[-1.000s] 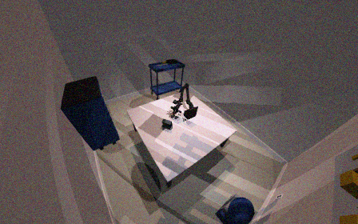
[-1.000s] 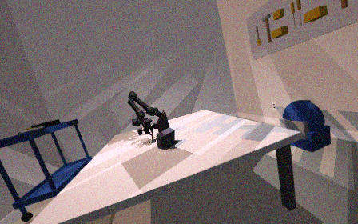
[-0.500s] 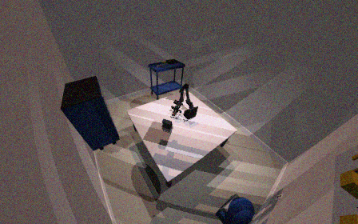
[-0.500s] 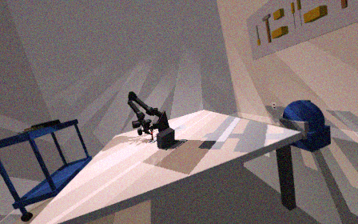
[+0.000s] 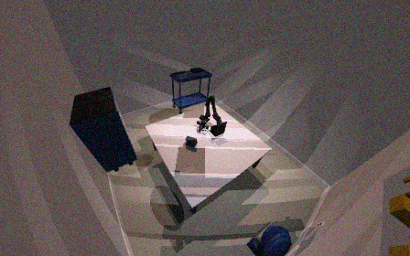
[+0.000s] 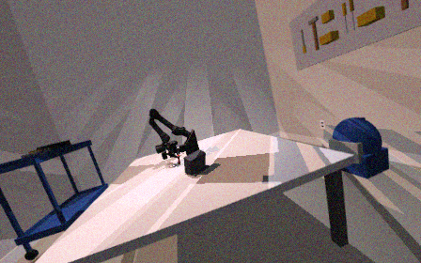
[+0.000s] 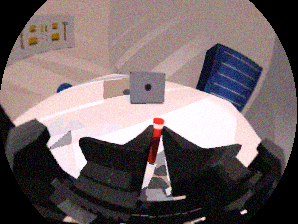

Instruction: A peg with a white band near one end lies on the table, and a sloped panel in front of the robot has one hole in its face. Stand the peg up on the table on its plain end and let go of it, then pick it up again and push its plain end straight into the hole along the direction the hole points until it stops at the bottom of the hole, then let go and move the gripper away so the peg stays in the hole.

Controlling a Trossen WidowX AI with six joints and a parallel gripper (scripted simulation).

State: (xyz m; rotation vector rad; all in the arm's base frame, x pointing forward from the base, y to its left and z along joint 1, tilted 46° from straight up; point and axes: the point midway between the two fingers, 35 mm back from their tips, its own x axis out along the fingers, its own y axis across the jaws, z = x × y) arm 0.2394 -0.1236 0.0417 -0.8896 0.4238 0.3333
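Observation:
A red peg point(image 7: 155, 145) point(image 6: 179, 160) stands roughly upright, its white band near the upper end in the wrist view. My gripper point(image 7: 157, 128) point(image 6: 178, 155) is shut on the peg, with the banded end showing above the fingertips. Whether the plain lower end touches the table cannot be told. The grey panel point(image 7: 138, 96) stands beyond the peg in the wrist view, with one dark hole point(image 7: 148, 87) in its face. The panel's dark block point(image 5: 191, 141) point(image 6: 194, 162) also shows in the top and exterior views. The hole holds no peg.
The panel stands on the pale table point(image 5: 234, 155) point(image 6: 165, 202), near the arm's dark base point(image 5: 218, 130). A blue cart point(image 5: 190, 100) point(image 6: 78, 207), a blue cabinet point(image 5: 102, 125) point(image 7: 232, 75) and a blue rounded machine point(image 5: 275, 240) point(image 6: 357, 136) stand off the table.

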